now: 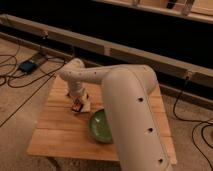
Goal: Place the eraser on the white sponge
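The small wooden slatted table [60, 135] stands on a pale floor, its left edge mostly unobstructed and its front-left boards bare. The robot's thick cream-white arm [132, 115], smooth and tubular with small dark fastener holes, enters from the lower right and covers much of the table's right half, then bends leftward over the middle of the top. The gripper [78, 100] hangs from the arm's rounded elbow at the centre-left of the table, pointing down, low over the boards. Whether its fingers are apart or together cannot be told.

At the gripper's lower end is a small dark part with red-orange markings. It is seen against the white sponge [85, 104], a small cream-white soft-edged block just to its right; where the eraser lies cannot be told. The sponge lies well in from the table's edges. Near it, toward the lower right, a round green bowl [100, 127] with a mottled glazed interior is partly hidden by the arm.

Behind the table runs a long dark wall with a pale horizontal rail [125, 50]. Black cables [15, 75] trail over the floor at left and right, and a small dark box [27, 66] lies at the left.
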Robot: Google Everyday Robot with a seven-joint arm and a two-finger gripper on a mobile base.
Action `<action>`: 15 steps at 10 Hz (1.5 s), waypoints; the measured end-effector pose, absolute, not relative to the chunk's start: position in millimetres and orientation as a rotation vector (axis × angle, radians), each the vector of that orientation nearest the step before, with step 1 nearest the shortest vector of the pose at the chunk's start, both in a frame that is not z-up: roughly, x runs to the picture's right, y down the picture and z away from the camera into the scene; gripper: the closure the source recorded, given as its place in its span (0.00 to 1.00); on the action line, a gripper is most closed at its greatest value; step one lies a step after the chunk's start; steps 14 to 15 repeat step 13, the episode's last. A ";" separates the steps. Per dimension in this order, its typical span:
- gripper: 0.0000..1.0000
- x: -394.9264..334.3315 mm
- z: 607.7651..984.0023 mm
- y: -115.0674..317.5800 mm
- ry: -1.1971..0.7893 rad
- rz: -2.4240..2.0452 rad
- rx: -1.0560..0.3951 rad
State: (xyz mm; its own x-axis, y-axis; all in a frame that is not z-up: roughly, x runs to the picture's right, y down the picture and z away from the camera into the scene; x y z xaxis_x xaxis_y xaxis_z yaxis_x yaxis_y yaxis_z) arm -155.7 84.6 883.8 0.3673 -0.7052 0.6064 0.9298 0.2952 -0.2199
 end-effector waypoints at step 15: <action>0.20 -144.9 882.4 92.7 -0.480 -1.129 -0.633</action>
